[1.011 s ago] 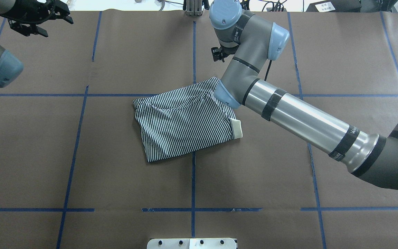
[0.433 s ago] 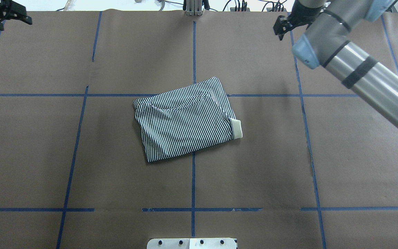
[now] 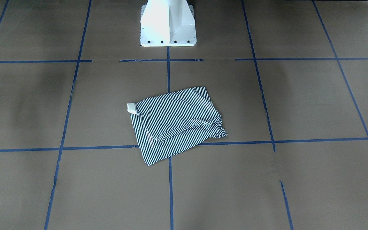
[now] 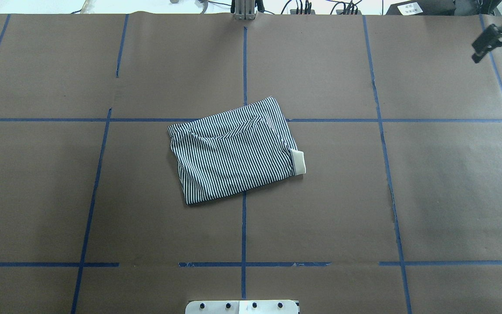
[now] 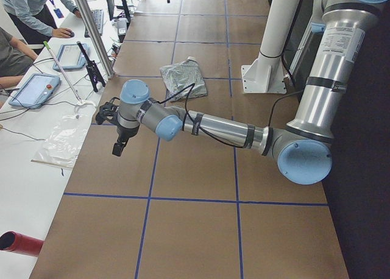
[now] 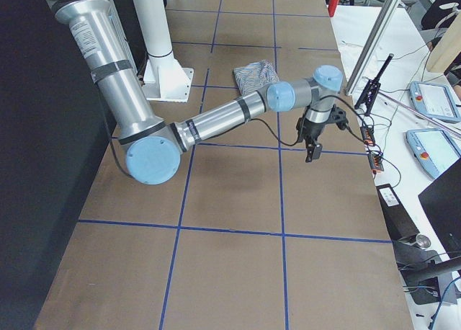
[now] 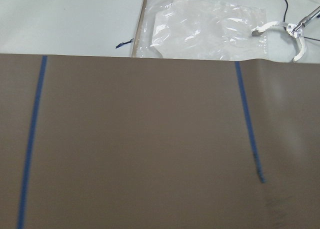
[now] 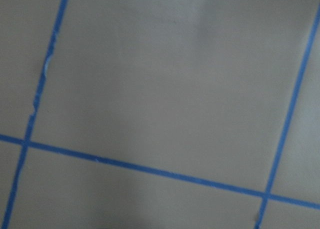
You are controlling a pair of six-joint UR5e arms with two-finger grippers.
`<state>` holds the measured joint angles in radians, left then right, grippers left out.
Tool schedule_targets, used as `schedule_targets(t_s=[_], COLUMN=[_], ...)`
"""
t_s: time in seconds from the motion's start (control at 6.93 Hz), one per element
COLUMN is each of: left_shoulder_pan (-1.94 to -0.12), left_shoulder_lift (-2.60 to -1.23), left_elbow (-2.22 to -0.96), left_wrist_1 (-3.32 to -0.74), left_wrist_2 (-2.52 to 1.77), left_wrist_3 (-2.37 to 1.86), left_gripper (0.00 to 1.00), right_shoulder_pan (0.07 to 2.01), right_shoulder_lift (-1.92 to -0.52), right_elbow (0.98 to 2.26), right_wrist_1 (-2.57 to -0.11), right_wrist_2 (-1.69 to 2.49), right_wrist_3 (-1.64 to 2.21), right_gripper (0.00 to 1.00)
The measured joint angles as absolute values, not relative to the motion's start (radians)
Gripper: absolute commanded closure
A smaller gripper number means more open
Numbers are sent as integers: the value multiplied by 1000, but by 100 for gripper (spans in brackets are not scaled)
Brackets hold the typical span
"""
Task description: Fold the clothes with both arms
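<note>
Brown table (image 4: 342,205): shirt (image 4: 233,152) well apart from left pincer (image 5: 117,150), right pincer (image 6: 311,155); both open

A brown-papered table (image 4: 320,209), gridded with blue tape (image 4: 244,231), carries a white pedestal base (image 3: 168,24). Straight out from that base, a folded striped shirt (image 4: 233,150) lies flat, straddling a tape crossing.

Left arm (image 5: 219,127) and right arm (image 6: 216,119): silver tubes, grey joints, light-blue caps (image 5: 303,162) (black bands (image 5: 194,123) wrap each tube); white pedestal (image 3: 167,22).
</note>
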<state>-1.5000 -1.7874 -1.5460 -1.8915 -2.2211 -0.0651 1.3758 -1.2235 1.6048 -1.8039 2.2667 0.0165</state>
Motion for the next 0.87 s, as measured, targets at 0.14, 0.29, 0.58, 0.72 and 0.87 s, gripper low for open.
schedule_targets(t_s=[0.14, 0.29, 0.58, 0.72, 0.87], left_shoulder_pan=[-1562, -1611, -1639, -1641, -1641], left_shoulder_lift=[-1770, -1758, -1713, -1673, -1658], left_elbow=[-1546, -1557, -1583, -1584, -1594], left_wrist_1=[-1789, -1716, -1679, -1683, -1653], left_wrist_2=[-2225, -2231, -2232, -2222, -2209], left_wrist_3=[160, 273, 330, 315, 269], left_gripper=[0, 0, 0, 0, 0], right_shoulder_pan=[1476, 1542, 1597, 1604, 1607], right_shoulder_lift=[-1343, -1422, -1494, -1515, -1526], right_elbow=[1618, 1622, 1628, 1634, 1633], right_wrist_1=[-1808, -1808, -1803, -1802, -1802], right_wrist_2=[2327, 2349, 2356, 2356, 2356], right_wrist_3=[-111, -188, -233, -235, -235], right_gripper=[0, 0, 0, 0, 0])
